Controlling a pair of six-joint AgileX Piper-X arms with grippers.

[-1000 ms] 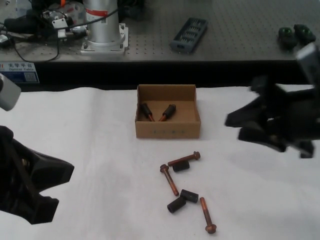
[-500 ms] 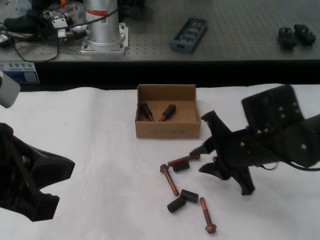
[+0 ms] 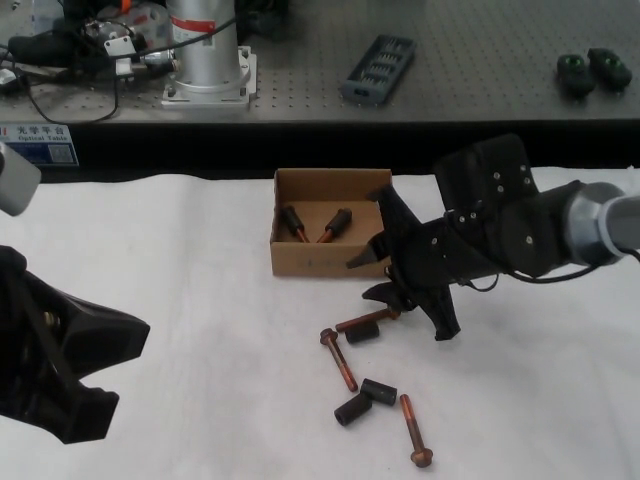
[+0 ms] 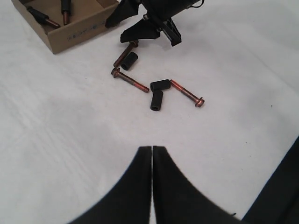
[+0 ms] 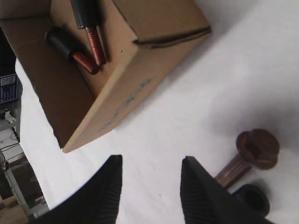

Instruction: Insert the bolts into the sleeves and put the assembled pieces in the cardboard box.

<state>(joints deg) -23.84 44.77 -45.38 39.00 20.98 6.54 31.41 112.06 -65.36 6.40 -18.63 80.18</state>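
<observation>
Three bolts and three sleeves lie loose mid-counter toward the near edge. The target bolt [image 3: 362, 321] has a sleeve [image 3: 361, 333] right against it. The cardboard box [image 3: 335, 264] sits toward the far edge of the counter [image 3: 200, 260] and holds two assembled pieces [image 3: 336, 224].

The right pincer [image 3: 360, 281] hangs spread wide just over the target bolt's head end, close to the box's front corner. The left pincer [image 4: 152, 154] is at the near left corner with its fingers pressed together, holding nothing.

Risks, judged:
- The outer finger may knock the box wall on descent and shove the box, since there is little room between them.
- Closing could catch the neighbouring sleeve along with the bolt, or kick it away.
- A grip near the head may leave the shank drooping, which would make insertion hard.
- The bolt may roll on the cloth.

Writing:
- A blue-white label [image 3: 38, 143] sits on the far bench edge and reads "光学平台 / Optical Table".
- Faint bluish marks on the box front are not legible.
</observation>
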